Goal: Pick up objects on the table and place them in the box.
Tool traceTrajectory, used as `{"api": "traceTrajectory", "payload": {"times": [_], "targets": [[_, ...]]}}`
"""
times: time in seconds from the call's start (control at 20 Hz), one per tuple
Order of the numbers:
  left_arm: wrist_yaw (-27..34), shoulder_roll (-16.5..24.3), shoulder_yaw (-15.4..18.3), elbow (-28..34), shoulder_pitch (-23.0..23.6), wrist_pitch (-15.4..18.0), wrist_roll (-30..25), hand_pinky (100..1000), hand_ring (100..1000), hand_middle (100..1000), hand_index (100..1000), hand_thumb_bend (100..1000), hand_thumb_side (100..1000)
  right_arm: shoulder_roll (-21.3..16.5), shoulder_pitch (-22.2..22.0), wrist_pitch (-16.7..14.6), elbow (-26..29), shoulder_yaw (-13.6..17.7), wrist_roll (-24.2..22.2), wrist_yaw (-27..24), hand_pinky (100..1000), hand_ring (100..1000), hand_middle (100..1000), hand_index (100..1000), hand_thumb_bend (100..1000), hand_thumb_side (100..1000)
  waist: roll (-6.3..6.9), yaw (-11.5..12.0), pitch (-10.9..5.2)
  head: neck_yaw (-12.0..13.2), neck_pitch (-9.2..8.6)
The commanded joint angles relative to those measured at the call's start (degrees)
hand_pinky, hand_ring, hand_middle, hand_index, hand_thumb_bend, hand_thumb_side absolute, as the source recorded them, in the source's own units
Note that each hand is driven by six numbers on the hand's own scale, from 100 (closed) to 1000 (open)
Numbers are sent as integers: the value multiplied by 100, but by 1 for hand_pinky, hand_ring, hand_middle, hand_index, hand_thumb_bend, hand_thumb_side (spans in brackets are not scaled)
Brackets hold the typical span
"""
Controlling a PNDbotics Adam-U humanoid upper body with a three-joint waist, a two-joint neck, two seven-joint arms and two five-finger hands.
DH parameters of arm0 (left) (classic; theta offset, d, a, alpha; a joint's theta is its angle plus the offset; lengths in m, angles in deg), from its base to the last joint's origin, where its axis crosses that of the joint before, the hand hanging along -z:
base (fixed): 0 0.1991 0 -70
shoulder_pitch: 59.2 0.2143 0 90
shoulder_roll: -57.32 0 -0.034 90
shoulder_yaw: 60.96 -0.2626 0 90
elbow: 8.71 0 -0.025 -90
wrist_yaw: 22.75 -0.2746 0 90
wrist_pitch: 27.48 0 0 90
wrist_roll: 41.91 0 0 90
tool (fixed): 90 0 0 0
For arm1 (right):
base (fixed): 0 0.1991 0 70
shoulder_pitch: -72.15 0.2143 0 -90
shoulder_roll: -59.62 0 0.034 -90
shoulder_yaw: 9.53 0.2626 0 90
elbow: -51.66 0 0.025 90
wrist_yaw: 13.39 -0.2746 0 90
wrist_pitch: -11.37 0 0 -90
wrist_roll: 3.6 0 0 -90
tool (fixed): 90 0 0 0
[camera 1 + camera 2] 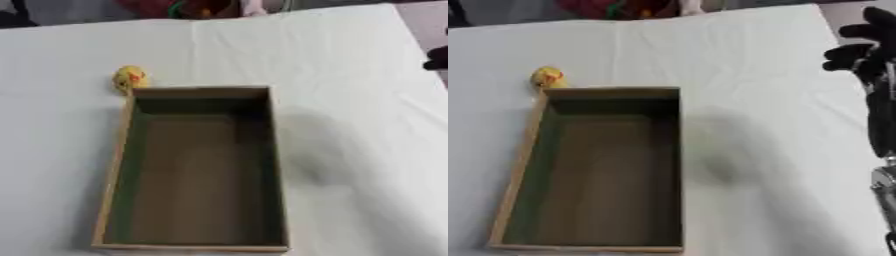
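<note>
A small yellow object with a red spot lies on the white table, touching the far left corner of the wooden box. The box is open-topped, long and rectangular, and nothing shows inside it. My right hand hangs above the table's right edge, well to the right of the box, with its black fingers relaxed and spread and nothing in them. Only a dark tip of the right hand shows in the left eye view. My left hand is out of sight in both views.
A white cloth covers the table, and bare cloth lies to the right of the box and beyond it. Red and dark shapes sit past the table's far edge. The right forearm runs down the right border.
</note>
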Motion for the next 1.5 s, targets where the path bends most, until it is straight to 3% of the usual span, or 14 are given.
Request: {"api": "traceTrajectory", "payload": {"times": [0.05, 0.3, 0.7, 0.85, 0.9, 1.05, 1.3, 1.5], "targets": [[-318, -33, -126, -304, -280, 208, -450, 507, 600, 655, 877, 346, 912, -47, 75, 8, 114, 14, -29, 12, 612, 635, 697, 873, 100, 815, -6, -34, -139, 57, -60], [-993, -313, -237, -1006, -727, 416, -1125, 508, 609, 659, 876, 328, 943, -46, 103, 14, 114, -23, -73, -4, 613, 634, 698, 872, 100, 815, -4, -67, -167, 120, -68], [-1988, -768, -343, -1708, -1051, 390, -1231, 494, 601, 629, 837, 320, 940, -5, 127, 41, 114, -51, -125, -40, 613, 635, 698, 873, 100, 816, 31, -157, -179, 237, -57], [-2168, -804, -421, -1842, -1068, 623, -1477, 505, 631, 660, 855, 338, 827, -2, 130, 47, 114, -48, -130, -42, 614, 636, 699, 874, 100, 816, 58, -183, -173, 229, -78], [-2191, -799, -417, -1874, -1068, 729, -1618, 505, 631, 660, 855, 338, 827, -3, 127, 50, 114, -45, -129, -40, 614, 636, 699, 874, 100, 816, 64, -185, -172, 218, -84], [-2156, -753, -374, -1919, -1069, 1072, -2165, 546, 682, 697, 877, 356, 672, -12, 115, 59, 114, -39, -124, -34, 614, 636, 699, 874, 100, 817, 84, -181, -173, 173, -94], [-1885, -605, -203, -1883, -1167, 1378, -3275, 606, 741, 763, 908, 324, 629, -25, 102, 72, 114, -46, -136, -23, 615, 637, 699, 877, 100, 819, 109, -171, -177, 134, -99], [-1445, -536, -99, -1929, -1219, 1406, -4552, 629, 765, 791, 926, 342, 571, -25, 100, 80, 114, -50, -147, -20, 615, 637, 698, 875, 100, 820, 114, -180, -179, 127, -105]]}}
